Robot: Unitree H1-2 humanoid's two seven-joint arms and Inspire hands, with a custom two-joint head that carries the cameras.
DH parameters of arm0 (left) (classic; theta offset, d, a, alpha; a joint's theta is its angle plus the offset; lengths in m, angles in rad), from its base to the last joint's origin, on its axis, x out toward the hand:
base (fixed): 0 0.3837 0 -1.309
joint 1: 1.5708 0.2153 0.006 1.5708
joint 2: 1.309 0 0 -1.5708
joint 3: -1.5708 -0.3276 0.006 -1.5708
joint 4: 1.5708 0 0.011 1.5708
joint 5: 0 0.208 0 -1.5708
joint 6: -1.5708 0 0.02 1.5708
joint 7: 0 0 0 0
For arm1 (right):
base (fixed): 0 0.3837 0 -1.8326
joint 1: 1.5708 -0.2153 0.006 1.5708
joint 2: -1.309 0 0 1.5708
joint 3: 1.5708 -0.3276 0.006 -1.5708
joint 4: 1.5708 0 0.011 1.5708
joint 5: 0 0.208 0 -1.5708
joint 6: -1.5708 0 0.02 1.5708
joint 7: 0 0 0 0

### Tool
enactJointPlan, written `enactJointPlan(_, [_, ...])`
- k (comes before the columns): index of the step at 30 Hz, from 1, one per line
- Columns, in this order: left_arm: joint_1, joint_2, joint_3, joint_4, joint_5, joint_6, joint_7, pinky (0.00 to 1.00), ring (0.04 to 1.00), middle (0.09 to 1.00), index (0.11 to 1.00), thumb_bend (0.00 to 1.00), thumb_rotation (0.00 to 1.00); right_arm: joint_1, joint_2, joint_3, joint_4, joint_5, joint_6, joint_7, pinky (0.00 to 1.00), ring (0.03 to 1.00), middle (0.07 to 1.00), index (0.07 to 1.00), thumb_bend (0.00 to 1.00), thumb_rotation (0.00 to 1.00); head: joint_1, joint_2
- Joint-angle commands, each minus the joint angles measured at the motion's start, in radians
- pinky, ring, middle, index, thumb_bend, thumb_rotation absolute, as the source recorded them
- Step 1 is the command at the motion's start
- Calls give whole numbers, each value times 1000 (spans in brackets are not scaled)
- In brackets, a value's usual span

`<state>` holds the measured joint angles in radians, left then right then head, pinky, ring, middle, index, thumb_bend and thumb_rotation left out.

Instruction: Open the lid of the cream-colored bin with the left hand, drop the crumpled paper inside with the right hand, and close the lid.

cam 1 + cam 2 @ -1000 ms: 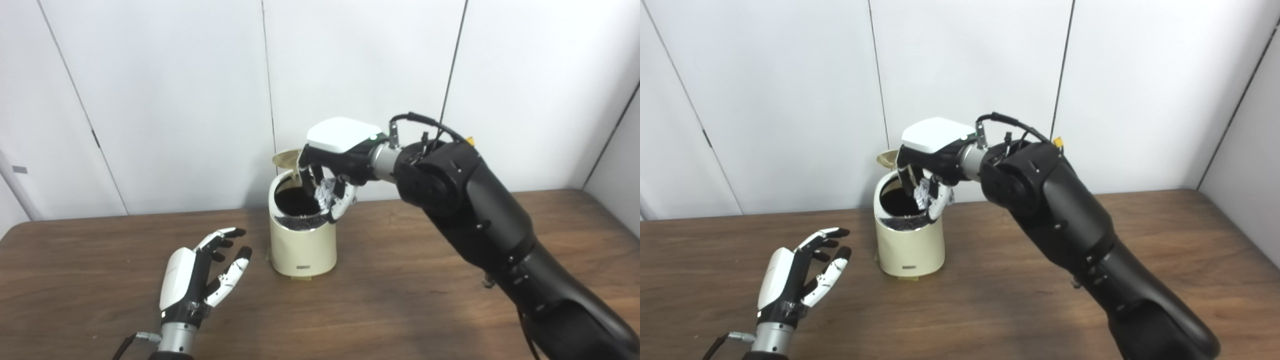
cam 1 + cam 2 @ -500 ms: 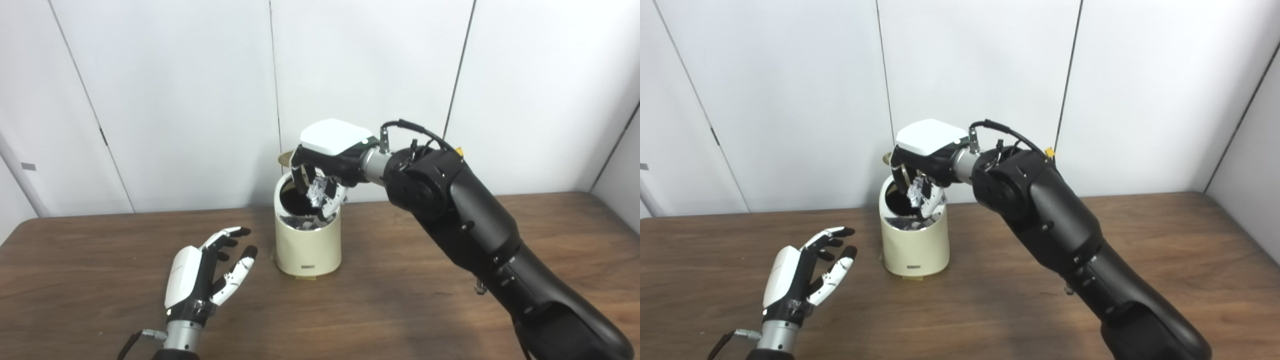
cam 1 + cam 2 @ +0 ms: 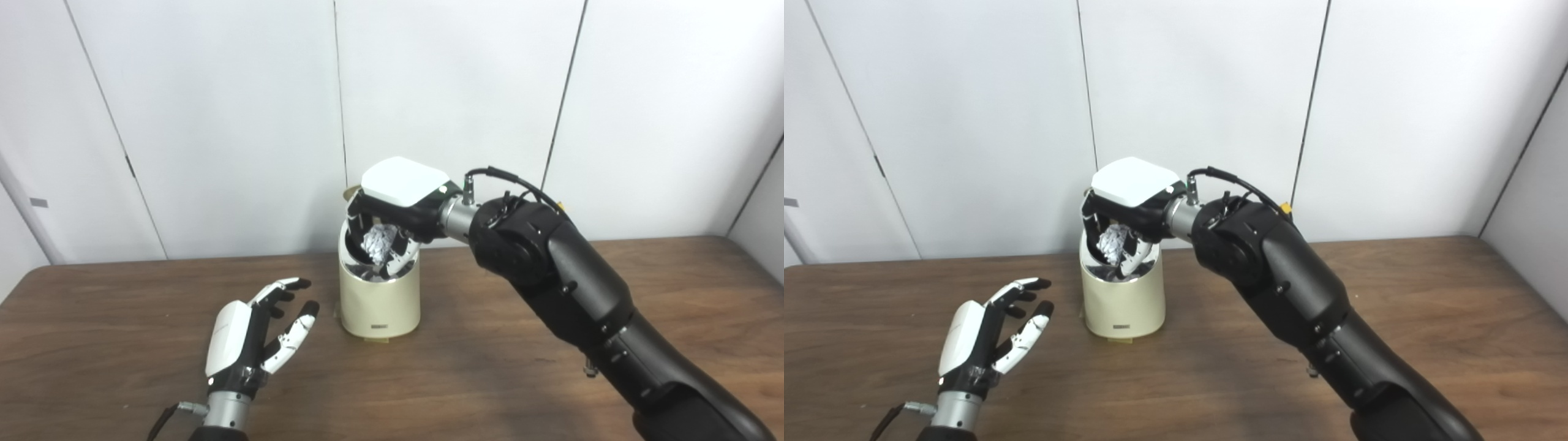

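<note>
Now my right hand (image 3: 392,211) holds the crumpled paper (image 3: 380,241) over the open bin (image 3: 380,300); next, release. My left hand (image 3: 254,334) waits part open beside it.

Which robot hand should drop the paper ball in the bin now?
The right hand: it already holds the crumpled paper right above the open cream-colored bin. The left hand waits open and empty beside it.
</note>
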<state>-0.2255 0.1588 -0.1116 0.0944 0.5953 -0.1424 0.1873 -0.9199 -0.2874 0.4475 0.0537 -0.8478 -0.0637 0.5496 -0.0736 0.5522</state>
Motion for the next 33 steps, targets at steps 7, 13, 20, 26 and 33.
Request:
enactJointPlan(7, [-29, -2, -1, -45, 13, -3, 17, 619, 735, 779, 773, 557, 900, -32, -10, -9, 40, 2, -116, -124, 336, 447, 562, 436, 511, 0, 0, 1])
enactJointPlan(13, [-27, -2, -2, -48, 12, -1, 16, 616, 733, 778, 770, 561, 899, -33, -16, -2, 84, -23, -184, -194, 310, 454, 565, 425, 491, 0, -2, 0])
enactJointPlan(20, [-25, -1, -1, -47, 7, -1, 12, 623, 740, 782, 774, 565, 896, -35, -24, 9, 95, -79, -204, -224, 313, 460, 574, 445, 491, 0, -2, -2])
enactJointPlan(26, [-24, -2, -1, -49, 6, 1, 12, 616, 735, 782, 773, 569, 891, -44, -42, 23, 134, -125, -274, -299, 302, 445, 571, 439, 490, 0, -4, -1])
enactJointPlan(33, [-24, -3, -3, -48, 6, 2, 11, 618, 736, 782, 773, 579, 897, -51, -49, 26, 166, -162, -309, -373, 327, 446, 553, 434, 495, 0, -5, -1])
